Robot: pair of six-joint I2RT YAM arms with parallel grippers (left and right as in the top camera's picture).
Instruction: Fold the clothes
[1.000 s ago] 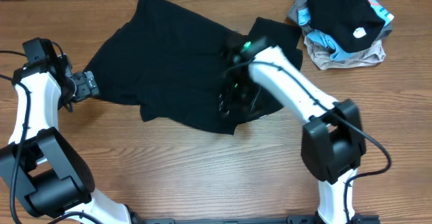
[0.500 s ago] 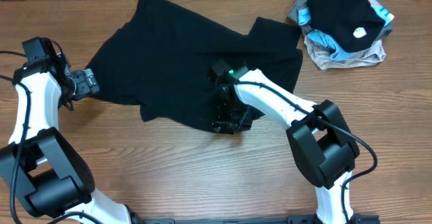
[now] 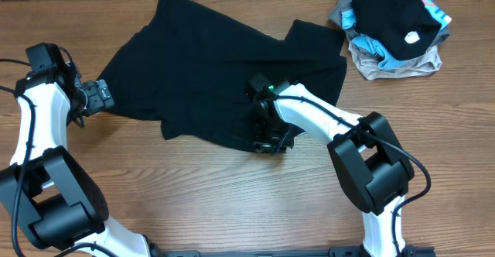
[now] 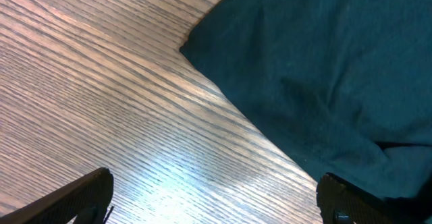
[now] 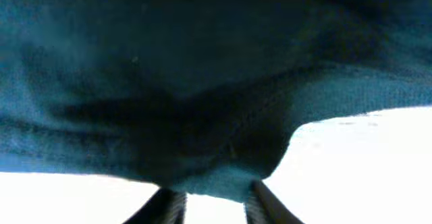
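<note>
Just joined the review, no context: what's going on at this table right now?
Two arms are working on a black garment lying rumpled on the wooden table. The right gripper is down at the garment's near edge, its fingers pinching a fold of the fabric. The left gripper sits wide open at the garment's left corner, holding nothing. No neat fold is made yet. A pile of other clothes lies at the far right.

Large black clothes, rumpled, near edge seemingly bunched.
</note>
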